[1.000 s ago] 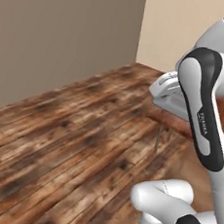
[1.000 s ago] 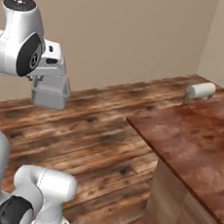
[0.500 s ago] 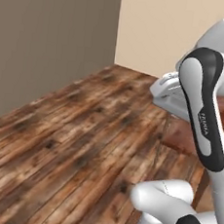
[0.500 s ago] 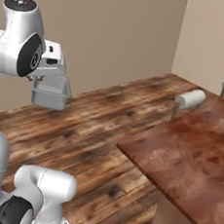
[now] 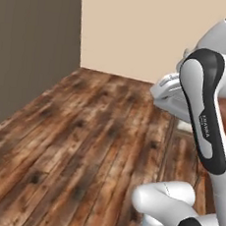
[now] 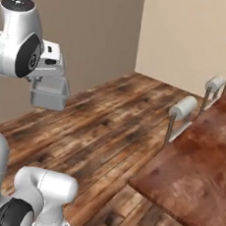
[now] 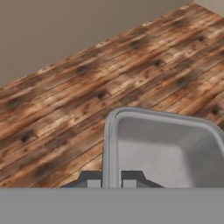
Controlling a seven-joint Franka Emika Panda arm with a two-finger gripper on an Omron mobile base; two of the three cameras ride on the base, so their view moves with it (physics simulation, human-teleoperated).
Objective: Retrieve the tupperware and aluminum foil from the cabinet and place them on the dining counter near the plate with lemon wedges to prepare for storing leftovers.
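The tupperware, a grey translucent squarish container, hangs in the air over the plank floor, held by its rim. My gripper is shut on that rim from above. In the hand view the rim of the tupperware runs between my two dark fingertips, with the container's hollow to the right of my gripper. The dining counter, a dark reddish-brown glossy slab, lies to the right of the held container and well apart from it.
Three grey-cushioned stools stand in a row along the counter's left edge. Wooden plank floor stretches ahead to a grey wall on the left and a beige wall behind.
The whole picture has shifted, so the base has moved: the wall corner slid left, and more stools and counter came into the right base view. The grip on the tupperware is unchanged.
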